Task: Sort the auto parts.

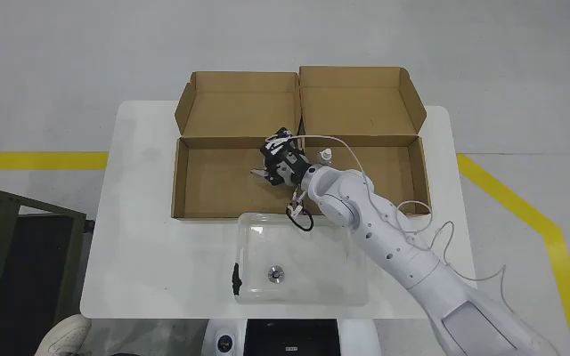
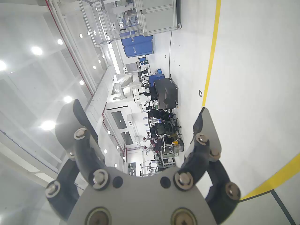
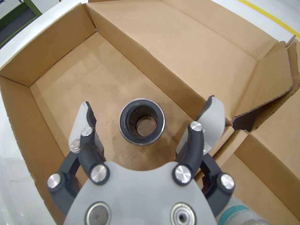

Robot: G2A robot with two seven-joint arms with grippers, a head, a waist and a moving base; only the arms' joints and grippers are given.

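Right tool [image 3: 148, 105] spread wide, gripping nothing, above a black hollow cylindrical sleeve with bright metal rim [image 3: 127, 129]. The sleeve stands on end on the smooth floor of the brown corrugated cardboard box [image 3: 70, 76]. Left tool [image 2: 140, 107] wide open, empty.

Bright, even light comes from above; ceiling lamps [image 2: 37, 50] flare with glare in the left wrist view. Shadows inside the cardboard box [image 3: 46, 54] are soft, and straight lines bend near the edges.
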